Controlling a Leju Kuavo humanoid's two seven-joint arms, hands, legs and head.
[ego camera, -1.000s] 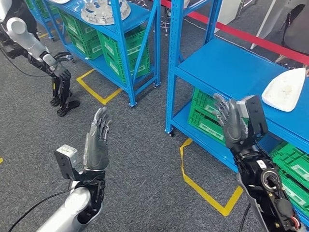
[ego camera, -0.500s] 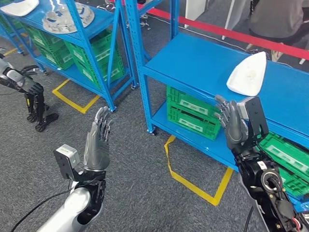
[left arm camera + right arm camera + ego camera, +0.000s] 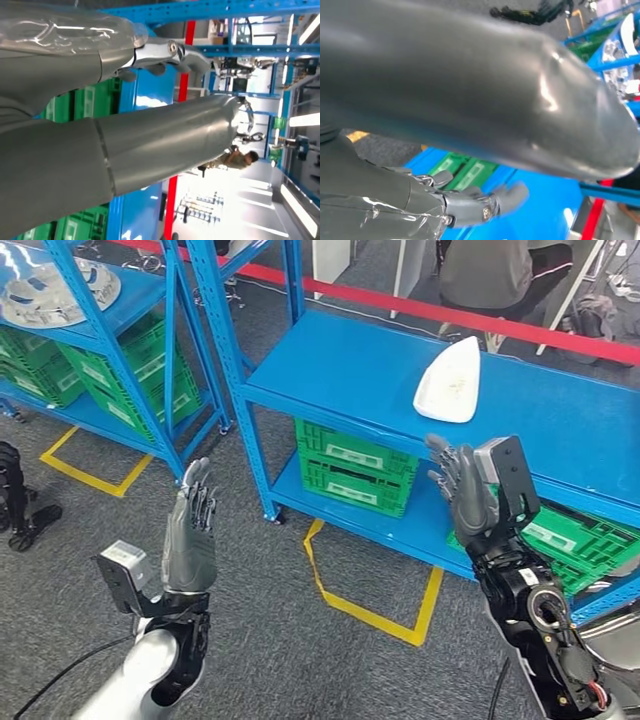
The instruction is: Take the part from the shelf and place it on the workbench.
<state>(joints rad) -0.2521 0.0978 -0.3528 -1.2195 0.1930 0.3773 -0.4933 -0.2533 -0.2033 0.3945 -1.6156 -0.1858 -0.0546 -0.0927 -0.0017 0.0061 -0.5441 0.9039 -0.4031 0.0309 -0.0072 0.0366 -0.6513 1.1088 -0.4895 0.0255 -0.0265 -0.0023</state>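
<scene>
Presently, items left to right in the head view.

Far-left blue steel shelving rack [image 3: 98, 335]: carrying a silvery round cast metal part [image 3: 45, 292] on its upper deck; green slatted plastic crates [image 3: 143, 365] sitting on the deck beneath. Yellow floor tape [image 3: 90, 477] marking its bay on the grey carpet.

Left hand [image 3: 190, 540]: raised over the carpet, fingers spread and upright, holding nothing. It is standing well apart from either rack.

Nearer blue steel shelving rack [image 3: 362, 375]: its broad top deck is carrying the task's thing, a white flat teardrop-shaped plastic part [image 3: 447, 382], lying flat toward the back of the deck, beside nothing else. Two stacked green plastic crates are resting on the lower deck, with another flat green crate [image 3: 581, 540] further right.

Right hand [image 3: 462, 488]: lifted in front of the rack's front edge, fingers apart and empty, sitting nearer the robot than the white part and not touching it.

Beyond the rack: a red barrier tape [image 3: 483, 320] and a seated person [image 3: 502, 270].

Handling judgement: the step in hand is approaching the shelf; nothing is grasped yet. Doing it well is calling for squaring up to the rack, keeping the fingers wide, reaching over the deck edge without knocking it, and closing on the part's thin rim from the side, since a flat smooth shell is likely slipping under a top pinch.
</scene>
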